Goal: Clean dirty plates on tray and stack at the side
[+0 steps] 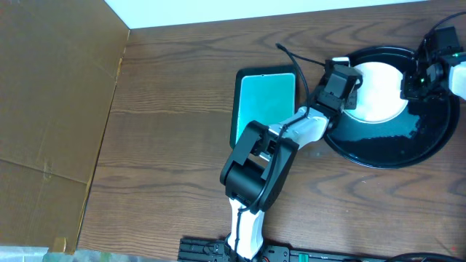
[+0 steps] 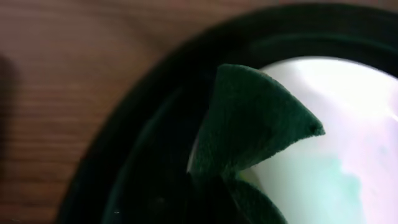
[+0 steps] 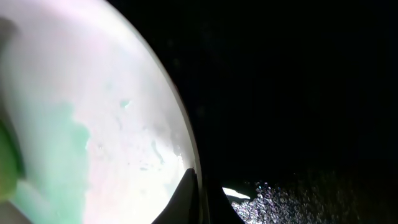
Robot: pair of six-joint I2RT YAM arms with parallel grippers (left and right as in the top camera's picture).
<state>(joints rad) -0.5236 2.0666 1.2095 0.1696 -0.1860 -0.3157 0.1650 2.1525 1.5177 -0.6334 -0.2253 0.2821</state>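
Observation:
One white plate [image 1: 378, 91] lies on the black tray [image 1: 393, 145] at the right. Its face carries a teal smear, seen in the left wrist view [image 2: 323, 186] and the right wrist view [image 3: 50, 162]. My left gripper [image 1: 348, 86] is at the plate's left rim, shut on a dark green sponge [image 2: 249, 124] that rests on the plate [image 2: 354, 112]. My right gripper [image 1: 411, 87] is at the plate's right rim. Its fingers [image 3: 199, 199] are closed on the rim of the plate [image 3: 93, 93]. Other plates do not show clearly.
A small rectangular teal dish [image 1: 266, 102] lies left of the tray, under the left arm. The white at the far right edge is part of the right arm. Brown cardboard [image 1: 51, 109] covers the left side. Wet droplets glint on the tray [image 3: 292, 199].

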